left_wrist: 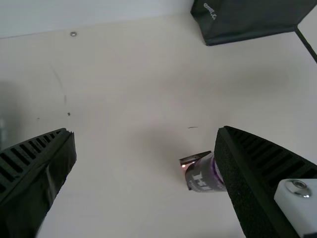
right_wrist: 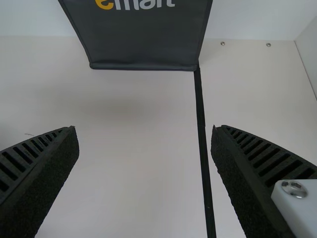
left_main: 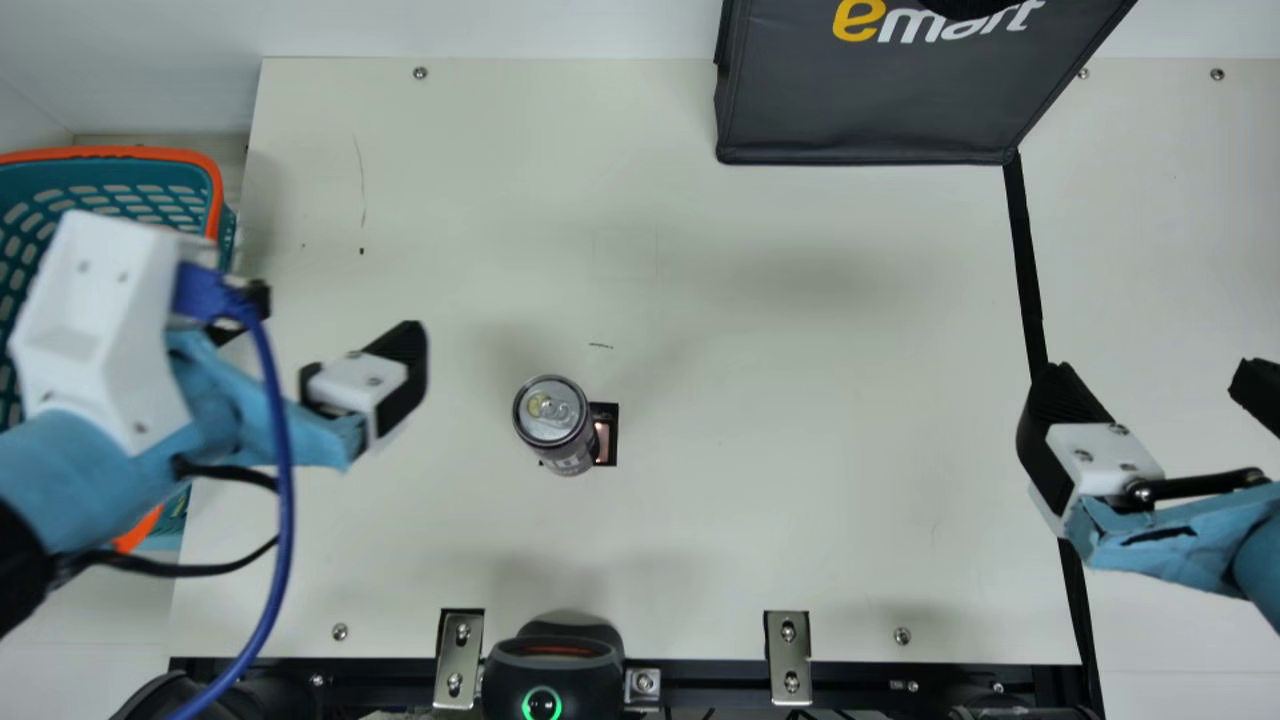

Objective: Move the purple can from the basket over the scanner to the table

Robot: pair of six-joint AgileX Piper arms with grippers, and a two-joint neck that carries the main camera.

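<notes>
Your left end effector [left_main: 335,315] and right one [left_main: 1155,375] gape wide.
One can [left_main: 552,412] stands between them, nearer the left; counter [left_main: 850,400] spreads rightward.

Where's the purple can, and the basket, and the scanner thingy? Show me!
Purple can [left_main: 549,408]: main view, on its round top.
Basket [left_main: 130,153]: main view, on its orange rim.
Scanner [left_main: 553,675]: main view, on its black body.

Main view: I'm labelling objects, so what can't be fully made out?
Basket: main view; left arm and left edge hide part.
Scanner: main view; bottom edge cuts it off.
Dark bag: main view; top edge cuts it off.
Dark square: main view; can covers part.
</notes>
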